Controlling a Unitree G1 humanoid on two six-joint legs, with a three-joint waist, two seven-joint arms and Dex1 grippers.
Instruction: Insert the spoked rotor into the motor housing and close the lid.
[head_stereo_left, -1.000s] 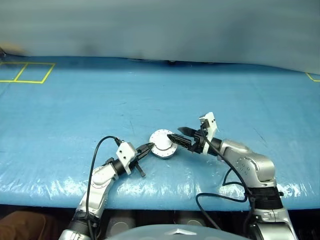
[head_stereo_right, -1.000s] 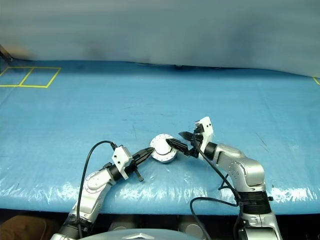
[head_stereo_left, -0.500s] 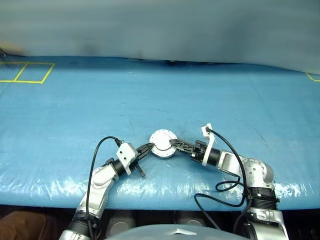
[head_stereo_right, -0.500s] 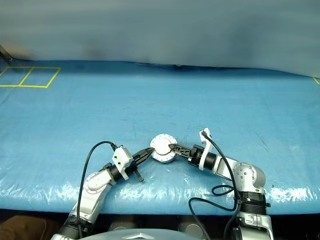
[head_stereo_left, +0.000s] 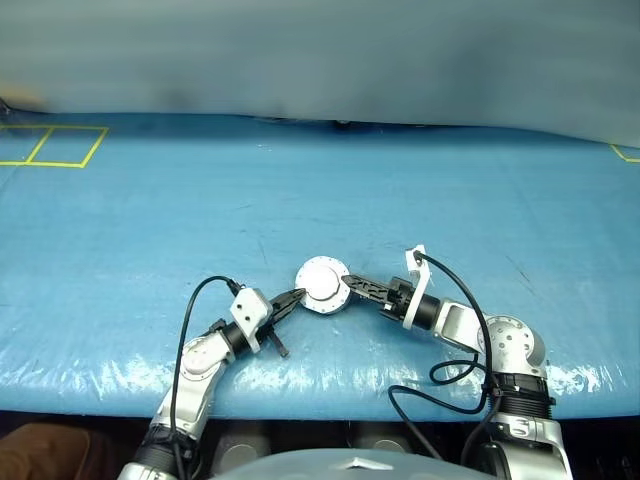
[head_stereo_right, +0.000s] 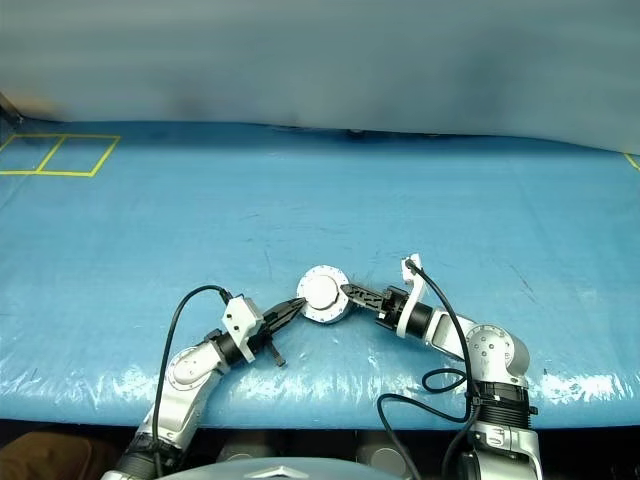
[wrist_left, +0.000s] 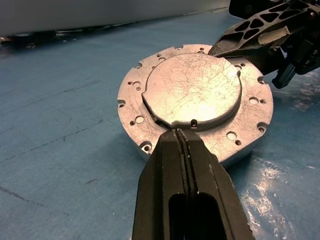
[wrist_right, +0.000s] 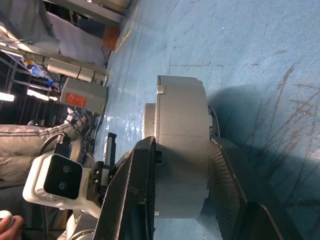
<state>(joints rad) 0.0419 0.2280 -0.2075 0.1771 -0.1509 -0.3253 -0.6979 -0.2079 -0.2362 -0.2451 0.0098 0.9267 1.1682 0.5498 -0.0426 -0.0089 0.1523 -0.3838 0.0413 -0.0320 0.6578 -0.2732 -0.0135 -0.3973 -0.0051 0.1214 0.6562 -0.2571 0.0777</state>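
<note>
The motor housing (head_stereo_left: 322, 287) lies flat on the blue table, a round silver body with holes around its flange. Its lid (wrist_left: 195, 87) sits shut on top, plain scratched silver face up. The spoked rotor is hidden. My left gripper (head_stereo_left: 296, 295) is shut, its joined tips (wrist_left: 178, 131) resting at the lid's near edge. From the right, my right gripper (head_stereo_left: 349, 284) clamps the housing (wrist_right: 182, 145), one finger (wrist_right: 135, 185) on the lid side and the other under its base.
Yellow taped squares (head_stereo_left: 50, 145) mark the table's far left corner. The table's front edge runs just below both arms. Black cables loop by each wrist. A person's hand (wrist_right: 6, 222) and some equipment show beyond the table.
My right gripper has rolled over, sunk a little and closed from wide open onto the housing. The left gripper has stayed shut in place.
</note>
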